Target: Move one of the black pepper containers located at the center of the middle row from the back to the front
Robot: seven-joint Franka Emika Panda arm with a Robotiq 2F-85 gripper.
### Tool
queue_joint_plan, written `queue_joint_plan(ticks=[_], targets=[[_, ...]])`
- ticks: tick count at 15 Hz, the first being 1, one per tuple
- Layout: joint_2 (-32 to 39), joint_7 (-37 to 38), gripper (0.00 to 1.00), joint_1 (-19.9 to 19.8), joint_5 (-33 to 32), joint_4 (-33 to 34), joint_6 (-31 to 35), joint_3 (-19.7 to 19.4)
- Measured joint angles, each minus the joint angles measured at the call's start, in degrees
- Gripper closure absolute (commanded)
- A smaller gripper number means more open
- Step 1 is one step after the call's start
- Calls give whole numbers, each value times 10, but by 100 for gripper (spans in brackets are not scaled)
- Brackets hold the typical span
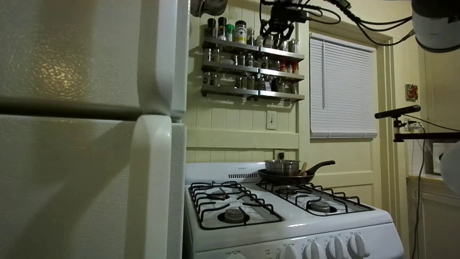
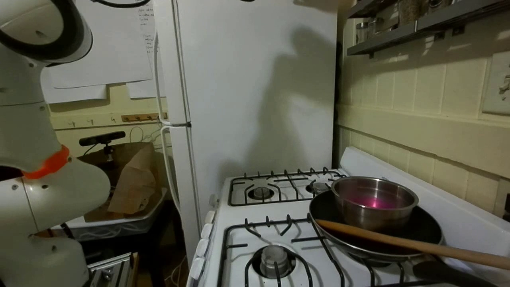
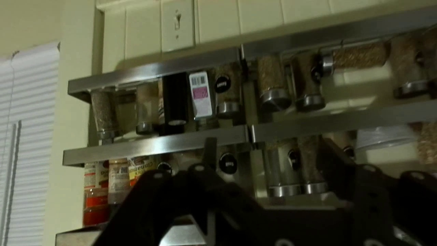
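Note:
The spice rack's middle row shows in an exterior view as a thin metal rail (image 1: 230, 67) lined with small jars. In the wrist view, which stands upside down, the same rail (image 3: 290, 130) crosses the middle. Clear jars with metal lids (image 3: 282, 167) and a jar with a round black label (image 3: 228, 163) stand on it. I cannot tell which jar is black pepper. My gripper (image 1: 276, 36) is open and empty, in front of the rack's top row in an exterior view. In the wrist view its fingers (image 3: 268, 153) are spread, with the lidded jars seen between them.
The top row (image 1: 230, 44) and bottom row (image 1: 230, 90) also hold jars. A tall black container (image 3: 175, 99) stands on the bottom row. Below are the stove (image 1: 287, 226) and a pan (image 1: 273, 177) holding a steel pot (image 1: 282, 167). The fridge (image 2: 255, 79) stands beside the stove.

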Motion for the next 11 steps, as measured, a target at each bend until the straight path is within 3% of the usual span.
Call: queue_joint_plan(ticks=[3,7,11], targets=[[-26,-50,0,-45,111,18,-96,15],[-41,-89,1,-83,205,21,-226,13],[-43,-101,0,-91,230,21,-253,13]])
